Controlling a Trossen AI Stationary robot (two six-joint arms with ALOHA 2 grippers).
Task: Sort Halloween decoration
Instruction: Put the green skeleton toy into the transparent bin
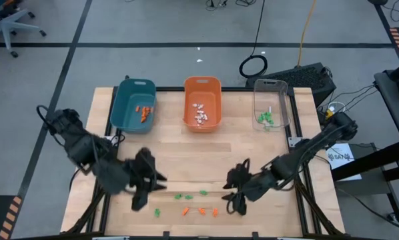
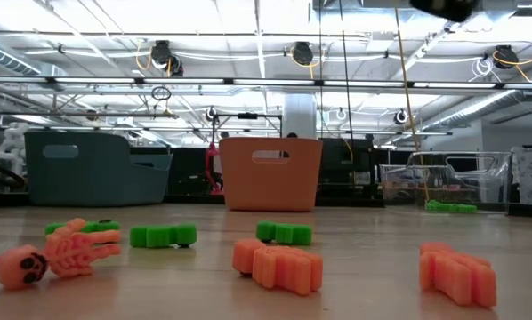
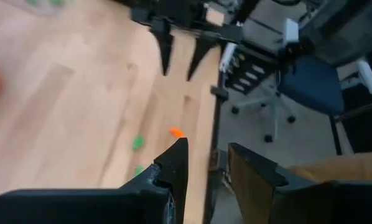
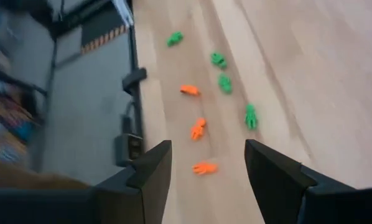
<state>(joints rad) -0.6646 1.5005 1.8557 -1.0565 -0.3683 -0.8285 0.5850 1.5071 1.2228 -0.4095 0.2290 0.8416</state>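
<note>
Small orange and green trinkets lie flat on the wood near the table's near edge: green ones (image 1: 186, 197) and orange ones (image 1: 201, 211). The low view shows an orange skeleton (image 2: 57, 253), green pieces (image 2: 163, 235) and orange pieces (image 2: 279, 265). My left gripper (image 1: 153, 187) (image 3: 208, 158) hovers mostly closed just left of the group. My right gripper (image 1: 231, 193) (image 4: 208, 155) hovers open just right of it, with an orange trinket (image 4: 204, 167) below its fingers. More trinkets lie in the bins.
Three bins stand in a row at the far side: teal (image 1: 134, 105) holding orange pieces, orange (image 1: 202, 103) holding white pieces, clear (image 1: 271, 103) holding green pieces. Bare wood lies between bins and arms. The table's near edge (image 4: 142, 106) runs close beside the trinkets.
</note>
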